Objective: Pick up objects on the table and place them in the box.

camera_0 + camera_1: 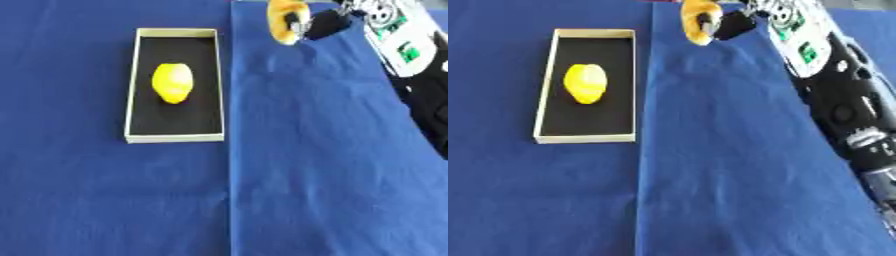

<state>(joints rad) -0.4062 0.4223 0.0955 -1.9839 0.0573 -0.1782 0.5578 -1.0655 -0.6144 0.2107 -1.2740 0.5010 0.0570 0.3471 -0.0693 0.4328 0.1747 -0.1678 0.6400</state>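
**Orange-yellow object held at the far edge, lemon in the box**

While the right arm (833,95) reaches from the right side toward the far edge, its right robot hand (317,24) curls around an orange-yellow object (281,21), pinching it above the cloth. A blue cloth (306,165) covers the tabletop. At the left, the shallow box (131,90) lies with its long axis running near to far; a yellow lemon (172,82) rests inside.
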